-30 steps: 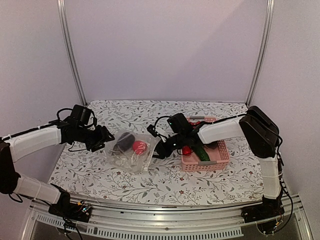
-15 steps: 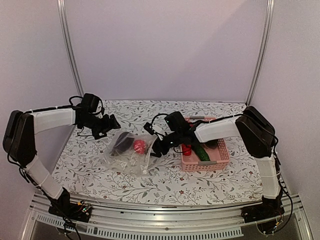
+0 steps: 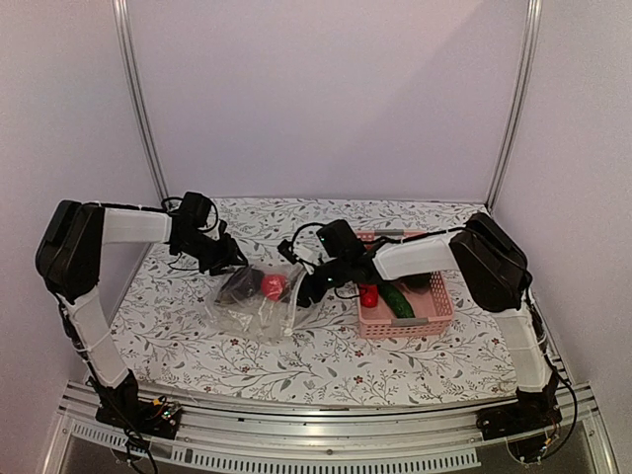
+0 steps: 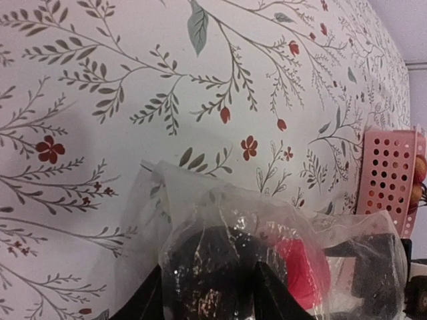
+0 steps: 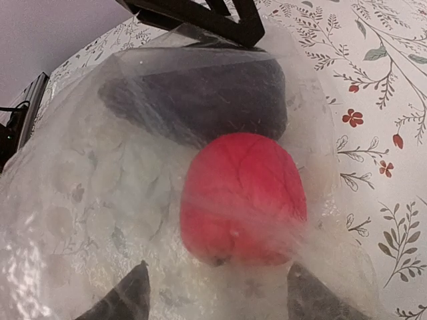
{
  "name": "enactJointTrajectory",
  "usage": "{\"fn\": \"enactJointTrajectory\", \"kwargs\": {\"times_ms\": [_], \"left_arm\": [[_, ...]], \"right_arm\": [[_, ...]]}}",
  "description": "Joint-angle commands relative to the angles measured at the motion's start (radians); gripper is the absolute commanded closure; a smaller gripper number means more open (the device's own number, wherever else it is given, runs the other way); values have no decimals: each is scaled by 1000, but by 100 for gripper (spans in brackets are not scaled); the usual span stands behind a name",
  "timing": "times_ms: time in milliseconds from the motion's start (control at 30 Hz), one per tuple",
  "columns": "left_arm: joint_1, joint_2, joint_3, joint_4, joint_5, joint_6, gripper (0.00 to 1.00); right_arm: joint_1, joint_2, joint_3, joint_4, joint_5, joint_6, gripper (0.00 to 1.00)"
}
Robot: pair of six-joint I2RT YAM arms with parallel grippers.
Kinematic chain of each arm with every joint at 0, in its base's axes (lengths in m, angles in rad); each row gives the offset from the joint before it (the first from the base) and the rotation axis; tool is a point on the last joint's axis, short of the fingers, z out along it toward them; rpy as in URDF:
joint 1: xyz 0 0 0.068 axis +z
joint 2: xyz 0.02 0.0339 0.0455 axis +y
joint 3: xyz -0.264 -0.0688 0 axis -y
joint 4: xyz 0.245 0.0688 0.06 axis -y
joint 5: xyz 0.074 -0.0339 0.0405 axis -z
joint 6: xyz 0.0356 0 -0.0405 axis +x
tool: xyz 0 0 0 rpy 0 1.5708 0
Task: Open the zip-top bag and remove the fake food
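The zip-top bag (image 3: 259, 314) lies crumpled on the flowered table, left of the pink basket. Inside it are fake food pieces, a dark purple eggplant (image 5: 200, 100) and a red piece (image 5: 243, 193). My left gripper (image 4: 208, 273) is at the bag's far left end, its fingers still open and closing at the plastic beside the eggplant (image 4: 200, 257). My right gripper (image 5: 213, 280) is open at the bag's right edge, fingertips resting over the plastic just short of the red piece. From above, the left gripper (image 3: 235, 265) and right gripper (image 3: 304, 291) flank the bag.
The pink slotted basket (image 3: 407, 324) stands right of the bag and holds a green cucumber (image 3: 398, 299) and a red piece (image 3: 369, 295). Its perforated wall (image 4: 387, 173) shows in the left wrist view. Metal frame posts rise at the table's back corners.
The left arm has swung right and forward to the bag's far end, and its jaws have narrowed beside the eggplant. The right gripper has slid left onto the bag and opened a little wider.
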Motion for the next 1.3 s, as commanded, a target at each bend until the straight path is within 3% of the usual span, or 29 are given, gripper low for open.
{"fn": "enactJointTrajectory", "kwargs": {"times_ms": [0,400,600,733,900,1267], "left_arm": [[-26,54,13,-19,37,44,65],[-76,44,-45,14,88,17,86],[-78,31,-56,14,71,-3,99],[-65,10,-55,2,47,-13,100],[-49,-15,-67,-1,3,-27,100],[-23,-32,-82,-11,-56,-47,100]], "right_arm": [[5,44,28,-14,0,-16,30],[2,86,62,-14,-12,-12,28],[1,80,42,-41,-29,-15,45],[1,14,-14,-27,-30,-21,55],[1,-109,-109,-23,-27,-17,61],[1,-350,-260,-94,-9,-22,63]]}}
